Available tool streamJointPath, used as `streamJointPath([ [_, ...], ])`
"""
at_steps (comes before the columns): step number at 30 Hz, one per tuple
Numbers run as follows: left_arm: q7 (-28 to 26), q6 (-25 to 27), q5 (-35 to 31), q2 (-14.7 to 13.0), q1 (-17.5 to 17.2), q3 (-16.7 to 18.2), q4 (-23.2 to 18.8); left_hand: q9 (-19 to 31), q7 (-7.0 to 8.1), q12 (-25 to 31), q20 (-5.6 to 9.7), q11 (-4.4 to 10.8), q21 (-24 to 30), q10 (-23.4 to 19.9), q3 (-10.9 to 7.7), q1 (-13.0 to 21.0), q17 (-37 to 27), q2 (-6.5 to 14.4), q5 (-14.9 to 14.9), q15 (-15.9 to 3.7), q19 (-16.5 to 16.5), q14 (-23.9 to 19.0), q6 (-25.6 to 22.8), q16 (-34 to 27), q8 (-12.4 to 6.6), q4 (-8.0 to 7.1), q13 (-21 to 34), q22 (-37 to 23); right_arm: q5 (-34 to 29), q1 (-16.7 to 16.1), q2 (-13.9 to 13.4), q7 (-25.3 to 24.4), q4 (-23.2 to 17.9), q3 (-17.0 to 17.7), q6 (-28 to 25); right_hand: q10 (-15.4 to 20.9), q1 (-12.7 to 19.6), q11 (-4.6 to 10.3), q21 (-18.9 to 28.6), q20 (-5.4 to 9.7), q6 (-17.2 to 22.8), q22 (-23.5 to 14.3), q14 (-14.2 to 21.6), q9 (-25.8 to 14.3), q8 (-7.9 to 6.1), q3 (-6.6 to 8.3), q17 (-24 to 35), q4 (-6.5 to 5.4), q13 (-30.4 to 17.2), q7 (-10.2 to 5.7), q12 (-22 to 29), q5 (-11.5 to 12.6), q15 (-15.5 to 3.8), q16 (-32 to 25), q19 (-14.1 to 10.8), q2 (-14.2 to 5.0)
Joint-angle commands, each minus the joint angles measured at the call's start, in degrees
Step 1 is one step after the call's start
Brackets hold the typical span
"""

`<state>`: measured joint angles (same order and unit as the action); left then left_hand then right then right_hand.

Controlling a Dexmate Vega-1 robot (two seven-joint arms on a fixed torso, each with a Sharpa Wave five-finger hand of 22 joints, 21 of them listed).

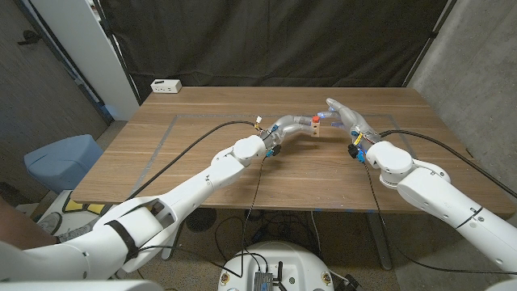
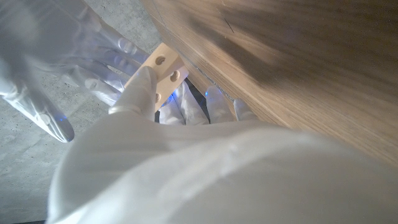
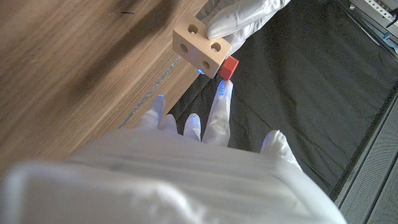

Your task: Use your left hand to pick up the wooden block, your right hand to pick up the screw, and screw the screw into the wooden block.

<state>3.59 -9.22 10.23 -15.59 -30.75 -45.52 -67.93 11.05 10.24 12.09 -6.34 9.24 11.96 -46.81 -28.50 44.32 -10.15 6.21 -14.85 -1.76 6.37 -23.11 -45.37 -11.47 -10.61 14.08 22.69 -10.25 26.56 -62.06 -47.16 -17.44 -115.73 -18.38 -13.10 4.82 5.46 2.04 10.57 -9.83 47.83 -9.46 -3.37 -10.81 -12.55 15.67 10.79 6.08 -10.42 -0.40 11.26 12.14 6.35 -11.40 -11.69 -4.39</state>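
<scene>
1. Your left hand (image 1: 289, 125) is gripping the pale square wooden block with round holes (image 1: 321, 124), lifting it above the brown wooden worktop (image 1: 202, 137).
2. Your right hand (image 1: 346, 115) is hovering beside it, fingers spread, one fingertip (image 3: 224, 89) touching the red-headed screw (image 3: 229, 66) sitting against the block.

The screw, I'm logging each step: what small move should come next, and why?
Probably the right hand closing on the red screw to turn it. The screw sits against the wooden block, which the left hand holds, while the right fingers look spread.
</scene>
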Motion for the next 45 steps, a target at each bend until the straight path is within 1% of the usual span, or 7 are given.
streamJointPath([
  [1, 0.1, 0.0, -0.1, -0.1, 0.0, 0.0, -0.1, 0.3, -4.06, 0.3, 0.04, 0.0, 0.1, -0.7, -4.65, -2.6, -0.1, 3.2, -0.3, 0.01, 0.5, -0.5, -5.2, -0.3, -0.63, -4.94, 0.2, -0.3, 0.1, -0.9, -0.2, -0.8, -0.8, 0.6, -0.3, 0.5, 0.1, -0.05, 0.3, 0.15, 0.4, -0.2, 0.4, -0.2, -0.34, 0.46, 0.1, 0.03, -0.1, 0.01, 0.3, 0.3, 0.06, -0.3, -0.5, 0.35],
  [13, 0.3, -0.3, 0.0, 0.2, 0.3, 0.0, 0.7, 0.3, -4.25, 0.3, 0.04, 0.04, 0.1, -0.6, -4.63, -2.5, -0.1, 3.2, -0.3, 0.01, 0.5, -0.5, -5.1, -0.2, -0.58, -4.92, 0.2, -0.3, 0.1, -2.1, -0.5, -1.7, -1.7, 1.5, -0.3, 1.4, 0.2, -0.05, 0.4, 0.2, 2.1, -0.2, 1.1, -0.2, -0.7, 0.55, 0.1, 0.09, 0.0, 0.31, 0.4, 0.3, -0.01, -0.5, -0.8, 0.3],
  [16, 0.2, -0.4, 0.0, 0.3, 0.3, 0.0, 0.7, 0.3, -4.25, 0.3, 0.04, 0.02, 0.1, -0.7, -4.64, -2.5, -0.1, 3.2, -0.3, 0.02, 0.5, -0.5, -5.1, -0.2, -0.59, -4.88, 0.2, -0.3, 0.2, -2.4, -0.6, -1.7, -1.9, 1.8, -0.2, 1.9, 0.2, 0.18, 0.4, 0.24, 2.4, -0.2, 1.4, -0.2, -0.75, 0.58, 0.0, 0.1, 0.0, 0.35, 0.5, 0.3, -0.16, -0.6, -0.9, 0.29],
  [26, -0.1, -0.2, 0.0, 0.1, 0.1, 0.1, 0.3, 0.3, -4.24, 0.3, 0.03, -0.02, 0.2, -0.6, -4.59, -2.5, -0.1, 3.2, -0.3, -0.07, 0.6, -0.5, -5.1, -0.2, -0.62, -4.91, 0.2, -0.3, 0.3, -2.9, -0.7, -1.7, -2.1, 2.1, -0.1, 3.2, 0.3, -0.29, 0.4, 0.38, 4.4, -0.2, 2.1, -0.2, -1.14, 0.7, 0.0, 0.19, 0.0, 0.8, 0.7, 0.4, -0.43, -0.6, -1.4, 0.24],
  [32, -0.1, 0.0, -0.1, 0.0, 0.0, 0.1, 0.0, 0.3, -4.27, 0.3, 0.05, -0.01, 0.2, -0.6, -4.52, -2.5, 0.0, 3.0, -0.3, -0.04, 0.6, -0.5, -5.0, -0.2, -0.56, -4.84, 0.2, -0.3, 0.5, -3.2, -0.6, -1.7, -2.1, 2.2, 0.0, 3.7, 0.4, -0.11, 0.4, 0.3, 5.7, -0.2, 2.4, -0.2, -1.41, 0.75, 0.0, 0.23, 0.0, 0.92, 0.7, 0.4, -0.53, -0.7, -1.5, 0.23],
  [42, -0.2, 0.2, -0.2, -0.1, 0.0, 0.1, -0.2, 0.3, -4.19, 0.3, 0.11, 0.11, 0.2, -0.6, -4.25, -2.7, 0.0, 2.6, -0.2, -0.12, 0.6, -0.6, -4.9, -0.2, -0.56, -4.79, 0.1, -0.3, 0.4, -3.4, -0.3, -2.2, -2.0, 2.3, 0.2, 4.0, 0.4, -0.15, 0.4, 0.32, 5.8, -0.2, 2.7, -0.2, -1.18, 0.79, 0.0, 0.27, 0.0, 1.03, 0.6, 0.4, -0.58, -0.6, -1.7, 0.23],
  [45, -0.2, 0.2, -0.2, -0.2, 0.0, 0.1, -0.3, 0.3, -4.14, 0.2, 0.19, 0.12, 0.1, -0.5, -4.17, -2.7, 0.0, 2.5, -0.2, -0.16, 0.6, -0.6, -4.9, -0.2, -0.55, -4.74, 0.1, -0.3, 0.2, -3.3, -0.2, -2.1, -1.8, 2.2, 0.4, 3.8, 0.5, -0.22, 0.4, 0.28, 4.9, -0.2, 2.7, -0.2, -0.65, 0.82, 0.0, 0.29, 0.0, 0.64, 0.4, 0.3, -0.55, -0.6, -1.8, 0.24],
])
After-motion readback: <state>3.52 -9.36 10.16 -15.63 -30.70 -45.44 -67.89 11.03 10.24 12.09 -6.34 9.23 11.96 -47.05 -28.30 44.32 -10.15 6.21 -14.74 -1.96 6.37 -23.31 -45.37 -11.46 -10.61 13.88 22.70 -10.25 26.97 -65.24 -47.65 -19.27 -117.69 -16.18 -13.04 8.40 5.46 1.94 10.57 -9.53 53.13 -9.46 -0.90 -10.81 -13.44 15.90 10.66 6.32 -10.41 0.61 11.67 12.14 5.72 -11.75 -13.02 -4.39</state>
